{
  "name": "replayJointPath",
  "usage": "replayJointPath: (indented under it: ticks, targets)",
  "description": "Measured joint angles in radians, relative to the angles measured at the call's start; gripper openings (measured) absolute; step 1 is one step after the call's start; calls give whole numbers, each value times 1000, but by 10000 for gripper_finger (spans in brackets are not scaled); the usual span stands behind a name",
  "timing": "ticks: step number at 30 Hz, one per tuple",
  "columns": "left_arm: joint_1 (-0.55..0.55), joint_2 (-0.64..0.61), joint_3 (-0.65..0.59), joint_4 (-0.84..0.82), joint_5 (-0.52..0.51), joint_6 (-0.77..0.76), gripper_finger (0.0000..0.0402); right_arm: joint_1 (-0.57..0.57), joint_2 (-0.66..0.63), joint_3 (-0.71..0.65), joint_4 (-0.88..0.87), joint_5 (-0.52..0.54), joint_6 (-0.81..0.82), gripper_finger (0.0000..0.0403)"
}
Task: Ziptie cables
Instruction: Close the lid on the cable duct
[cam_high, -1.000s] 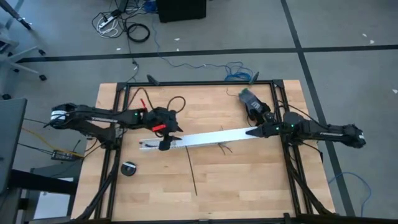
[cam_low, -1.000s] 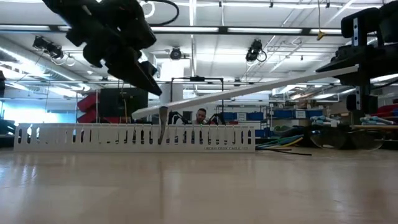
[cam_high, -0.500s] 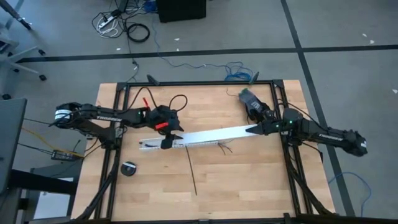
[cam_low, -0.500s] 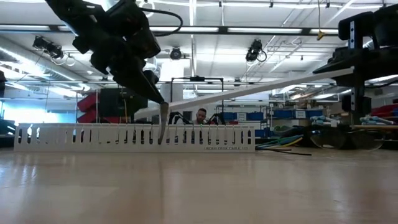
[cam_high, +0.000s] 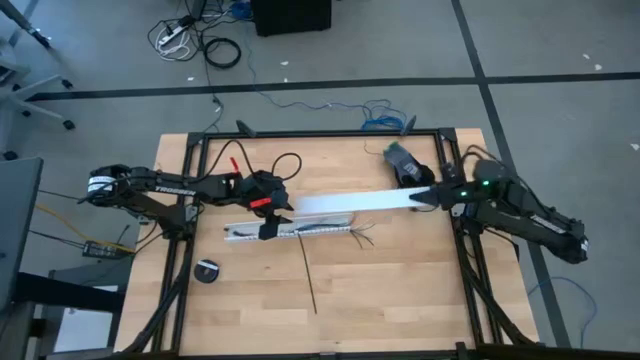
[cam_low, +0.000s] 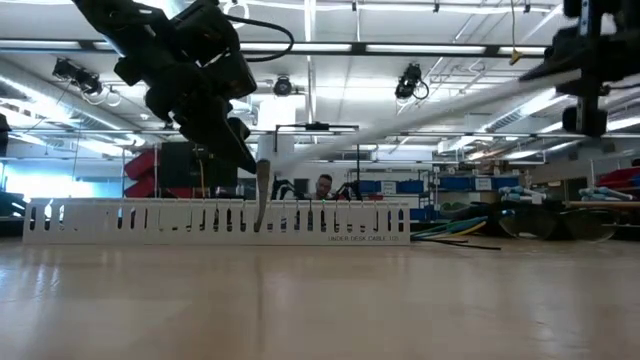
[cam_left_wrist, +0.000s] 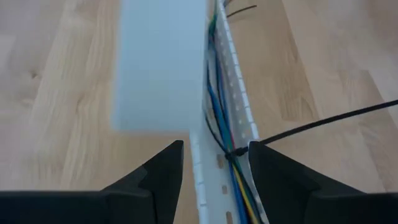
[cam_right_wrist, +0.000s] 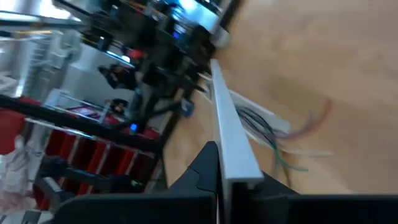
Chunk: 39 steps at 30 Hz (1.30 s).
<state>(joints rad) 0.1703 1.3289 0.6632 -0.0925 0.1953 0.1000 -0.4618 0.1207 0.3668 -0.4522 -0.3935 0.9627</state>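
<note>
Left tool (cam_left_wrist: 211, 165) open, astride the channel (cam_high: 290, 231). Cables (cam_left_wrist: 217, 118) lie inside channel, ziptie (cam_left_wrist: 231, 152) around them. Right tool (cam_high: 420, 198) clenched on the lid (cam_high: 355, 202), raised above channel.

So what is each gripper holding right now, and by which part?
The right gripper is shut on one end of the long white flat plastic cover strip, lifting it. The left gripper straddles the white slotted channel, open, holding nothing.
</note>
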Motion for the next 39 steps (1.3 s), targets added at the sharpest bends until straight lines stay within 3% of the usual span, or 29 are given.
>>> replayJointPath:
  ticks: [7,15,29,39]
  targets:
    - [-2,42,0,42,0,-7,177,-1,0,109,-166,3,-11,0]
    - [-2,133,0,61,-3,5,177,-1,0,111,-270,-20,38,0]
    - [1,131,0,77,-52,53,177,-1,0,111,-246,-30,95,0]
    - [-2,130,0,222,-63,53,177,-1,0,110,-270,-30,83,0]
